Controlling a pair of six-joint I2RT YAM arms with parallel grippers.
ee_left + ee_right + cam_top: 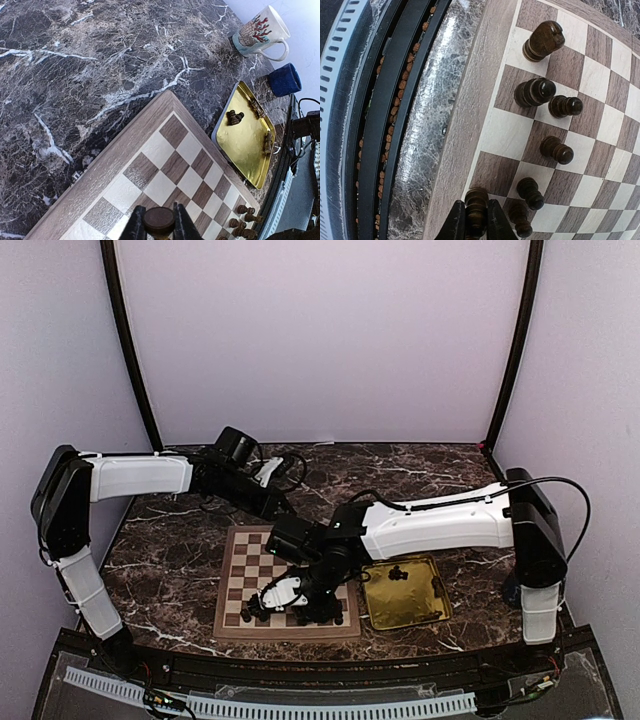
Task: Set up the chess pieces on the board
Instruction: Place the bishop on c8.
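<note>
Two grippers each pinch a dark chess piece [159, 217]: the left gripper [159, 227] over the board [150, 150], the right gripper [476, 225] at its near edge, beside standing pieces [556, 150].

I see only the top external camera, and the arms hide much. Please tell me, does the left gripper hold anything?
Observer: Yes. In its wrist view the left gripper is shut on a dark brown round-topped chess piece.
Operator: And the other arm?
Observer: The right gripper is shut on another dark piece, by the near border of the checkered wooden board.
Operator: Are any pieces off the board?
Observer: Yes, dark pieces lie in three spots of the shiny gold rectangular tray.
</note>
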